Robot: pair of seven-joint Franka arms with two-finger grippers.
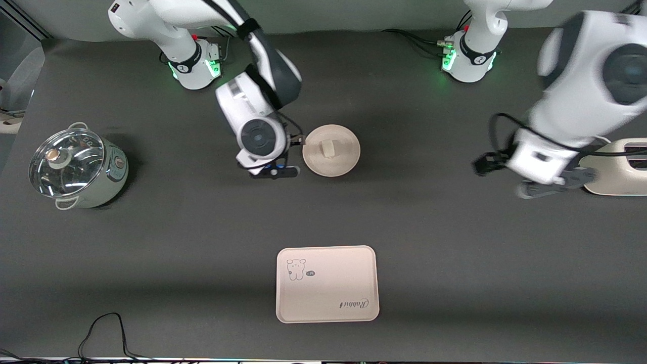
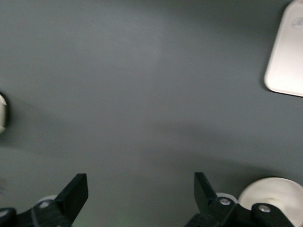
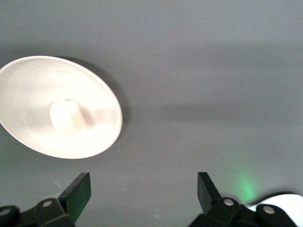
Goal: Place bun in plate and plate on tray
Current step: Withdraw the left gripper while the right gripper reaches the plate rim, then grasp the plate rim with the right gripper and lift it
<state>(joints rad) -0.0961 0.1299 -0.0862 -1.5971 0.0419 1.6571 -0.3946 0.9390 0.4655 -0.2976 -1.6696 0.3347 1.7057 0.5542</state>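
cream-white plate (image 1: 331,150) lies on the dark table (image 1: 202,242) in the front view, with the bun (image 1: 329,147) resting at its centre. the tray (image 1: 327,283) lies flat and well apart from the plate, nearer to the front camera. the right gripper (image 1: 275,171) hangs over the table just beside the plate, on the side toward the right arm's end. the left gripper (image 1: 551,184) hangs over the table toward the left arm's end, next to a cream appliance (image 1: 619,169). a cream-white pot (image 1: 76,169) with a glass lid stands toward the right arm's end.

left wrist view: the left gripper (image 2: 141,191) has its fingers (image 2: 75,191) spread wide with nothing between them, over bare table (image 2: 142,94). a corner of the tray (image 2: 286,52) shows at the frame edge.

right wrist view: the right gripper (image 3: 143,191) has its fingers (image 3: 78,191) spread wide and holds nothing. the plate (image 3: 28,90) with the bun (image 3: 67,117) in it lies on the table (image 3: 213,71) close by, apart from the fingers.
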